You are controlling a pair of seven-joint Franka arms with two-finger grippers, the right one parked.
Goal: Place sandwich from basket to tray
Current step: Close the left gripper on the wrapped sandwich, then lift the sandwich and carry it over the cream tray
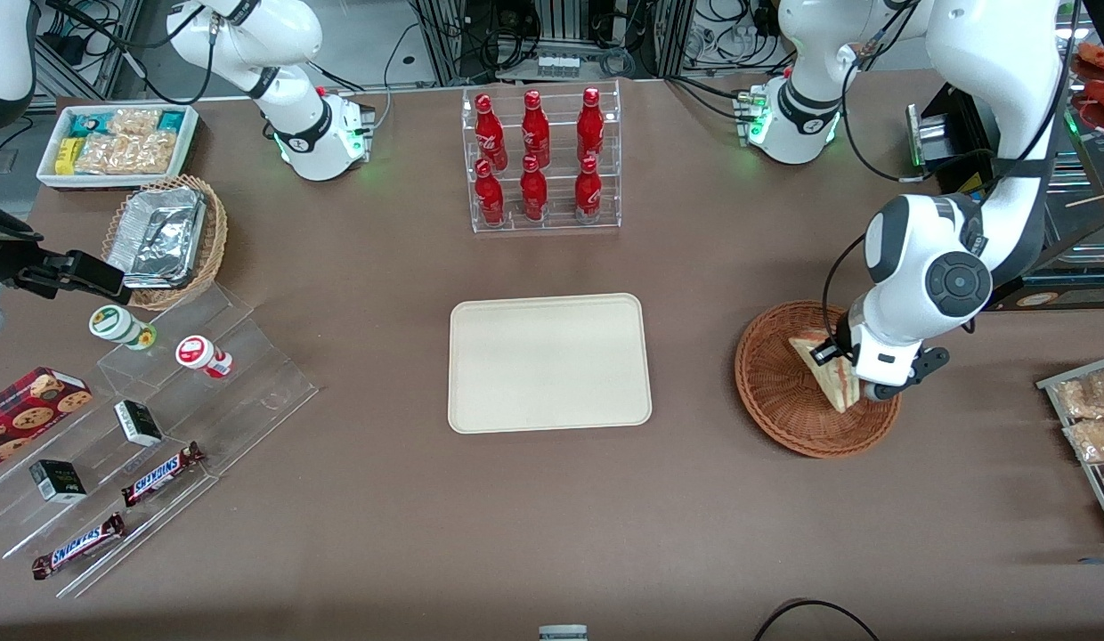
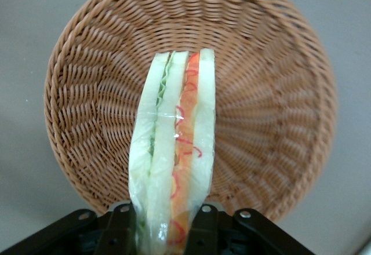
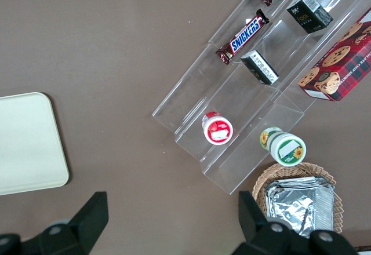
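The sandwich point(image 1: 823, 367), a clear-wrapped pale wedge with red and green filling, is held above the reddish-brown wicker basket point(image 1: 775, 392) toward the working arm's end of the table. My left gripper point(image 1: 859, 378) is up above the basket and shut on the sandwich. In the left wrist view the two black fingers point(image 2: 119, 232) press the wrapped sandwich point(image 2: 174, 150) from both sides, with the basket's weave point(image 2: 272, 110) below it. The cream-beige tray point(image 1: 549, 362) lies flat in the middle of the table, bare, beside the basket.
A clear rack of red bottles point(image 1: 541, 160) stands farther from the front camera than the tray. Toward the parked arm's end are a clear stepped stand point(image 1: 151, 427) with snacks, a tan basket with a foil container point(image 1: 165, 236) and a white bin of packets point(image 1: 116, 142).
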